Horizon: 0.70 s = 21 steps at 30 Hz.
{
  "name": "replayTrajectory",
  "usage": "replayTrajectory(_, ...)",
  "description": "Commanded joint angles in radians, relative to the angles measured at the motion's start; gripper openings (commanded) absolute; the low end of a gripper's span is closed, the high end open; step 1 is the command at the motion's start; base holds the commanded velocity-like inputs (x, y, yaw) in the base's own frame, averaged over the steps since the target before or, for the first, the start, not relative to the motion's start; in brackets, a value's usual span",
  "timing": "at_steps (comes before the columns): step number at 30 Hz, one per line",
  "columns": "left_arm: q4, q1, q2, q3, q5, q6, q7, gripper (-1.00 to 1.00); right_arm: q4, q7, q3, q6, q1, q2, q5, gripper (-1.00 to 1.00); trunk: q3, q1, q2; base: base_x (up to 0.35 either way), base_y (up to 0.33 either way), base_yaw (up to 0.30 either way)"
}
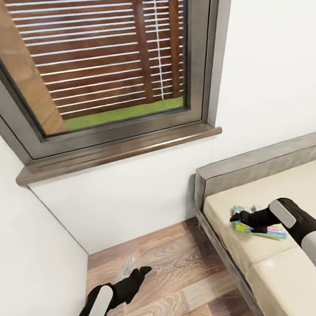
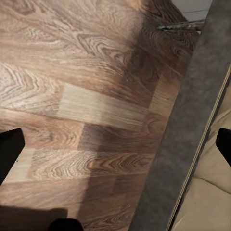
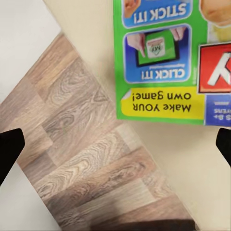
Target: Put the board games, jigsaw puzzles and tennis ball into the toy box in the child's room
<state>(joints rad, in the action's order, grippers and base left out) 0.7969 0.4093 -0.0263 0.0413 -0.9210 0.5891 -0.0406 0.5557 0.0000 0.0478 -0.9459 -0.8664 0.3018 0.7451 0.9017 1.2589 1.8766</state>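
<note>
Our right gripper hovers over the board game on the bed, fingers apart, nothing held. Left gripper hangs over the floor, fingers apart too. Risk: box lies flat on a soft mattress, so fingers may skid off w/o getting under an edge.
</note>
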Motion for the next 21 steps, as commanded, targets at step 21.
replayTrajectory(21,0.001,0.001,0.0,0.001,0.008,0.003,-0.002,1.0,0.031,0.002,0.003,-0.041,-0.001,0.027,0.003,1.0,0.001,0.0,0.0,0.0,0.0,0.038)
